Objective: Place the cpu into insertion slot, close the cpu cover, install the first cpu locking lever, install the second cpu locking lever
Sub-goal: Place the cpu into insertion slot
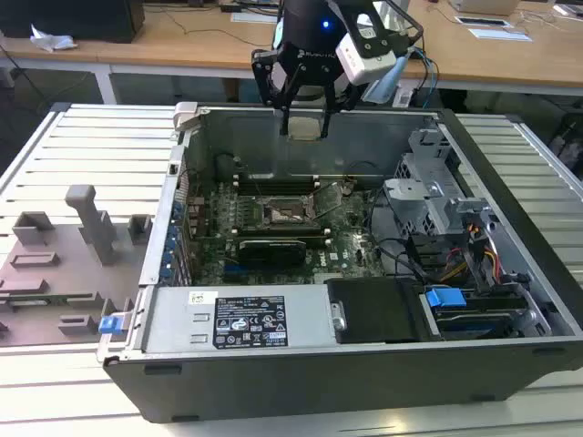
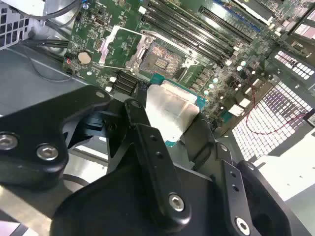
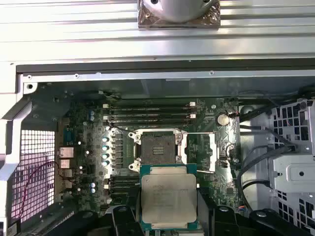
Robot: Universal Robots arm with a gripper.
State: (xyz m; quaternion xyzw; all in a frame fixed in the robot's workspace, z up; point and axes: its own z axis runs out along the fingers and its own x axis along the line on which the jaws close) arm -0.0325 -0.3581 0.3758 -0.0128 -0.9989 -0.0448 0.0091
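Holding cpu (image 3: 169, 199) clamped between jaws, high over the case, beyond slot (image 3: 157, 146); cover (image 3: 213, 153) lies open. Placement step in hand; seating likely needs chip squared over slot.

My pincer (image 3: 169, 219) black; cpu (image 3: 169, 196) silver-grey, green-edged; motherboard (image 3: 88, 147) green; insertion slot (image 3: 158, 145) dark, silvery rim; cpu cover (image 3: 213, 152) silvery.

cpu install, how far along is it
Nothing finished yet. In hand: the gripper holds the cpu above the open case. The insertion slot is empty, pins bare, and the cpu cover lies flipped open beside it, so seating, closing and locking remain.
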